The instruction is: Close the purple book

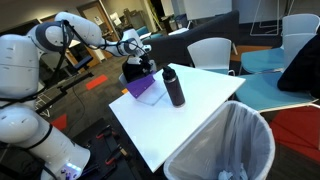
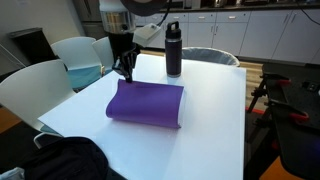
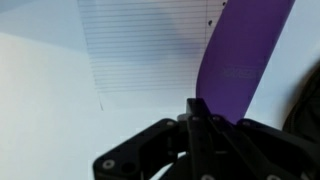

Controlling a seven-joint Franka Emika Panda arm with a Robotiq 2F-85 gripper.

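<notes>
**A:** Log status. Where is the purple book (image 2: 145, 102)?

**B:** On the white table (image 2: 212, 120), around the middle. It is not yet closed. The wrist view shows a lined page (image 3: 140, 45) lying bare, with the purple cover (image 3: 245, 45) standing up from it at a slant.

**A:** Gripper (image 2: 125, 72)?

**B:** It is at the book's corner, pointing down. In the wrist view the fingers (image 3: 192, 112) are drawn together with no gap, and the cover's lower edge runs straight into them. I judge it pinched on the cover, though the contact itself is partly hidden.

**A:** Step in hand?

**B:** My judgement is mid-swing: the cover is lifted and has to be carried over the pages. The next move calls for an arc about the spine that ends low and flat, with release only once the cover lies on the page. Pulling sideways risks dragging the thin book across the table instead of folding it.

**A:** Obstructions?

**B:** A dark bottle (image 2: 173, 50) stands upright near the book's far side, apart from it. It is the one thing a wide swing could knock. A lined bin (image 1: 225, 138) sits off the table's edge, chairs (image 2: 40, 92) stand around, and a dark bag (image 2: 70, 160) lies in the foreground. None of these is in the path.
</notes>
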